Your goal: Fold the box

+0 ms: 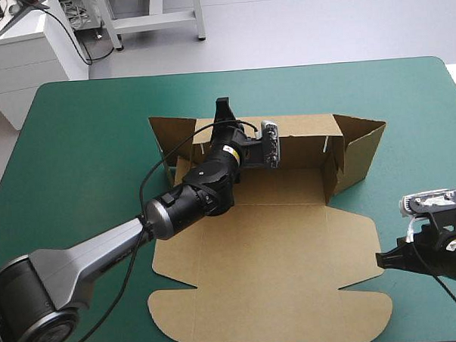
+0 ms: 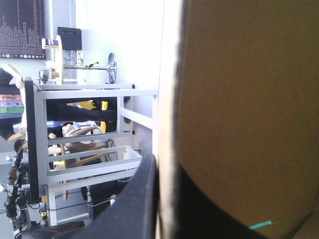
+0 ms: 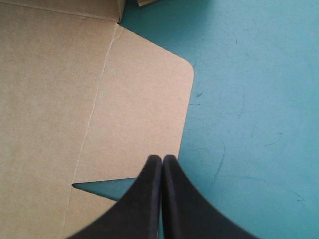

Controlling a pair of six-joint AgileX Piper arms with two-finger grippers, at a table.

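Brown box [image 1: 269,245] seems light, stiff, bending at creases | left gripper [image 2: 167,167] pinches back wall [image 1: 302,126] | right gripper [image 3: 162,159] pressed together | best hold: wall edges

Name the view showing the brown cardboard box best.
The high view: the whole brown cardboard box, far walls raised, lid flat. The left wrist view shows one wall in the left claw; the right wrist view, a rounded flap ahead of the shut right claw.

The broad surface [image 1: 83,147] with a teal-green cover and rounded corners fills most of the high view. At frame centre, a cut brown cardboard box [image 1: 270,275] lies on it, lid panel flat toward the bottom, walls raised toward the top.
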